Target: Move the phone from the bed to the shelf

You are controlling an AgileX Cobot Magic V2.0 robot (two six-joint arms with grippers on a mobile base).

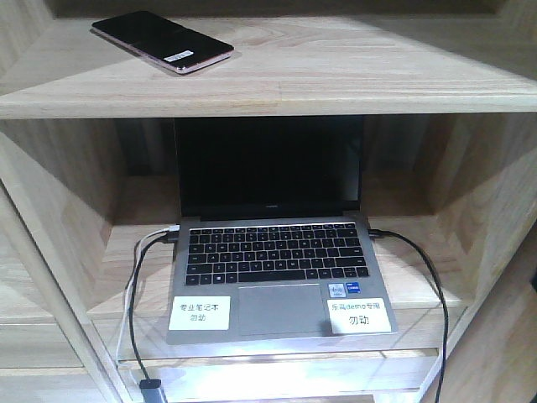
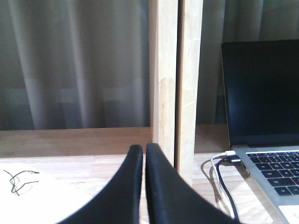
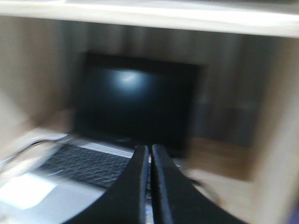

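Phone [image 1: 162, 41] is lying flat on the upper board of the shelf [image 1: 336, 75], far-left part of that board, screen up, angled diagonally, small white sticker near its right end. Nothing is touching it; only a dark sliver of the right gripper is showing at the right edge of the front view.

Laptop [image 1: 277, 252] is sitting open in the compartment below, screen dark, two white labels sticking on the palm rest either side of the trackpad. White cable [image 1: 134, 277] and a dark one are plugging into its left side and running off the near edge of the board. Black cable [image 1: 424, 285] is plugging into the right side and dropping down past the near edge.

Left gripper [image 2: 144, 149]: black fingers are sitting pressed together, only a thin seam showing between them, nothing held. It is pointing at a vertical shelf post, with grey curtain [image 2: 74, 65] hanging behind; the laptop's left edge and cables are showing on the right of that view. A white sheet [image 2: 28, 186] with a dark scribble is lying at near left.

Right gripper [image 3: 149, 151]: fingers are also together, empty, pointing at the laptop screen from the near side. That view is motion-blurred, so finer detail is unreadable.

Bed is not appearing in any view.
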